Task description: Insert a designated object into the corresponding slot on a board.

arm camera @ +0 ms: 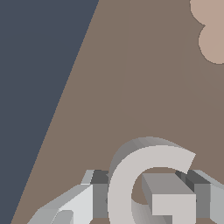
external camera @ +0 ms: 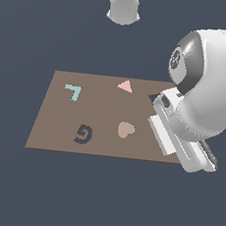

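The designated object (arm camera: 124,183), a light grey G-like spiral piece, sits between my gripper's (arm camera: 148,197) fingers (arm camera: 99,194), which are shut on it just above the board (arm camera: 131,87). In the exterior view the arm's hand (external camera: 181,142) hangs over the brown board's (external camera: 54,123) right end and hides both the fingers and the piece. The slot (external camera: 83,134), a dark navy spiral cutout, lies near the board's front edge toward the exterior view's left, well apart from the hand.
On the board lie a tan heart (external camera: 125,129) (arm camera: 212,30), a pink triangle (external camera: 125,85) and a teal L-shape (external camera: 73,91). A dark cutout (external camera: 153,96) peeks out beside the hand. The robot base (external camera: 124,7) stands beyond the board.
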`<action>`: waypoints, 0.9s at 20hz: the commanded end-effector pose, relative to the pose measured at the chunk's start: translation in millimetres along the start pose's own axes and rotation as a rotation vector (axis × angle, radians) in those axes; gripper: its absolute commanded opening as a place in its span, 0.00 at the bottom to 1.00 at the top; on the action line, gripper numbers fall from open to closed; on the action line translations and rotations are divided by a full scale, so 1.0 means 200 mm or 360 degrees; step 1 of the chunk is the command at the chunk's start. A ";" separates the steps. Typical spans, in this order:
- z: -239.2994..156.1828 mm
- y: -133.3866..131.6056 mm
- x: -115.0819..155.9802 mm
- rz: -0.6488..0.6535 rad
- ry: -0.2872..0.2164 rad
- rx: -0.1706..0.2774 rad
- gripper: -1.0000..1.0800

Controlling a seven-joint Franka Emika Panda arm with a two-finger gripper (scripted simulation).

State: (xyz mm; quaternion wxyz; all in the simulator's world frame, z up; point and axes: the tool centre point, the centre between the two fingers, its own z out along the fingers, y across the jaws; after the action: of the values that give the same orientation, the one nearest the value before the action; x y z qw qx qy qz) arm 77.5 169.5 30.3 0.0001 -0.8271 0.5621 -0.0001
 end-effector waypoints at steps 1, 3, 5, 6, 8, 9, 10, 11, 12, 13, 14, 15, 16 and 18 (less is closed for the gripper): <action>0.00 0.00 0.00 0.0000 0.0000 -0.0001 0.00; 0.00 0.00 0.00 0.0000 0.0000 -0.0001 0.00; 0.00 0.01 0.01 -0.0007 0.0000 0.0000 0.00; 0.00 0.01 0.01 -0.0013 0.0000 0.0000 0.00; 0.00 0.02 0.02 -0.0029 0.0000 0.0000 0.00; 0.00 0.03 0.02 -0.0040 0.0000 0.0000 0.00; 0.00 0.03 0.03 -0.0052 0.0000 0.0000 0.00; 0.00 0.04 0.04 -0.0067 0.0000 0.0000 0.00; 0.00 0.05 0.05 -0.0082 0.0000 0.0000 0.00; 0.00 0.06 0.06 -0.0100 0.0000 0.0000 0.00; 0.00 0.07 0.07 -0.0119 0.0000 0.0000 0.00; 0.00 0.09 0.08 -0.0139 0.0000 0.0000 0.00; -0.01 0.10 0.10 -0.0162 0.0000 0.0000 0.00; -0.01 0.13 0.13 -0.0211 0.0000 0.0000 0.00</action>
State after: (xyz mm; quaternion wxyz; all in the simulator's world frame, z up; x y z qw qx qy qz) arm 65.6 142.4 31.2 0.0001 -0.8569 0.5155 0.0002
